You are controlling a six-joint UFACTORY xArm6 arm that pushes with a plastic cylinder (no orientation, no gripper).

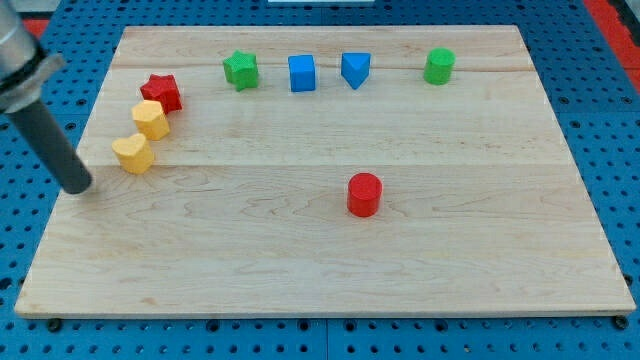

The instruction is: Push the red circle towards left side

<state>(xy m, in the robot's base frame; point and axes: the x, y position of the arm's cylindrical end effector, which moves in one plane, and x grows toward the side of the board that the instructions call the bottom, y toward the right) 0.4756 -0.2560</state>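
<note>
The red circle (364, 194) stands on the wooden board (320, 260), a little right of the middle and towards the view's bottom. My tip (79, 187) rests near the board's left edge, far to the left of the red circle and just left of a yellow block (133, 154). The rod rises from it towards the view's top left corner.
A red star (160, 92) and a yellow hexagon (151, 120) sit at the upper left, above the other yellow block. Along the top stand a green star (241, 70), a blue cube (302, 73), a blue triangle (355, 69) and a green cylinder (438, 66).
</note>
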